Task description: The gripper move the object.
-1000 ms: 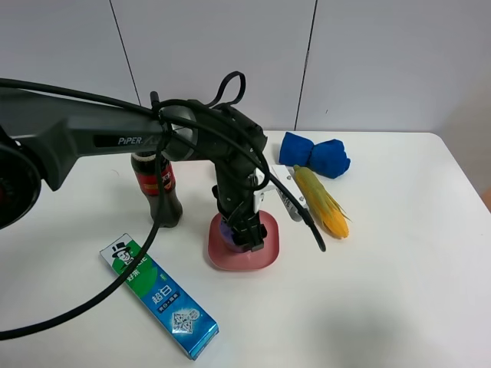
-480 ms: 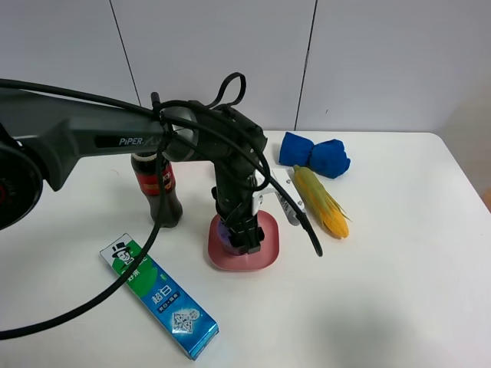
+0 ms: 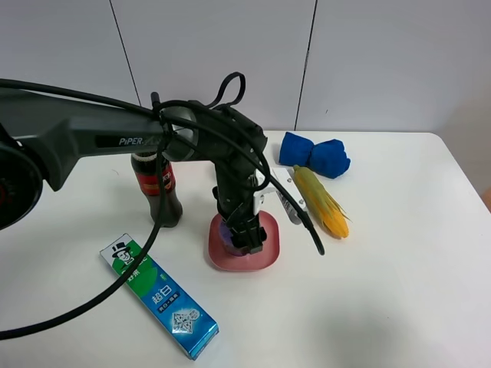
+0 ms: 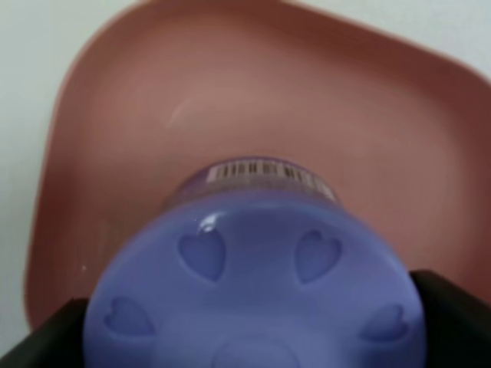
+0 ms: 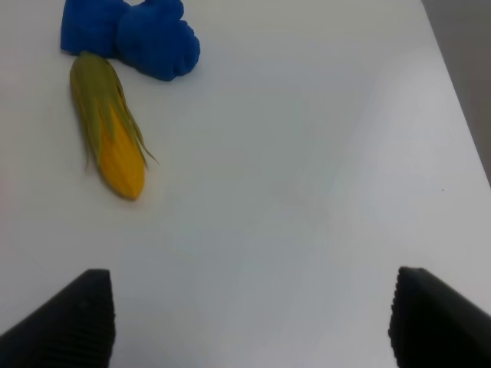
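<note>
Pink plate (image 3: 270,247) under lavender container (image 4: 253,295); cola bottle (image 3: 159,192) beside.

Left end effector (image 3: 245,241) straight down

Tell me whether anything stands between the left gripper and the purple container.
Nothing visible does. The left gripper has the purple container directly between its jaws, with the pink plate beneath; whether the jaws press it is unclear.

Cola bottle (image 3: 146,180) left, corn (image 3: 324,203) right of plate (image 3: 265,259); table (image 3: 368,307) front right free.
</note>
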`<control>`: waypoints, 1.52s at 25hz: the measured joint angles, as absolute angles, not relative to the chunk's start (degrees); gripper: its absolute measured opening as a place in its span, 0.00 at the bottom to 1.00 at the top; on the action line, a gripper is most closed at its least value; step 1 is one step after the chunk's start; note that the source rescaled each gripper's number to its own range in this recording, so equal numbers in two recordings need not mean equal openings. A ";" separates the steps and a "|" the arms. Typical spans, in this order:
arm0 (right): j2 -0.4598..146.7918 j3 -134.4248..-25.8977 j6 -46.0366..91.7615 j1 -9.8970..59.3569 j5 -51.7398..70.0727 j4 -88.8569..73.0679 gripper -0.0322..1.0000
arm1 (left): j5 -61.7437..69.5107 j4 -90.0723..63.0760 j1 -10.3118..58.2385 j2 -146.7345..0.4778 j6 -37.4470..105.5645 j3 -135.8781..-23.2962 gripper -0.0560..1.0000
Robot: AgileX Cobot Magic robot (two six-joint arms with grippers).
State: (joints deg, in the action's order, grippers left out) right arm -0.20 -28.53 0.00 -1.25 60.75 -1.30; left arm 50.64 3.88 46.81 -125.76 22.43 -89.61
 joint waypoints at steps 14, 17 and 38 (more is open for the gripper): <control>-0.20 -28.53 0.00 -1.25 60.75 -1.30 1.00 | 53.52 4.24 46.81 -125.76 21.38 -89.61 0.80; -0.20 -28.53 0.00 -1.25 60.75 -1.30 1.00 | 53.77 4.52 46.81 -125.47 21.38 -89.61 0.80; -0.20 -28.53 0.00 -1.25 60.75 -1.30 1.00 | 63.59 5.35 46.81 -98.94 20.86 -89.68 0.81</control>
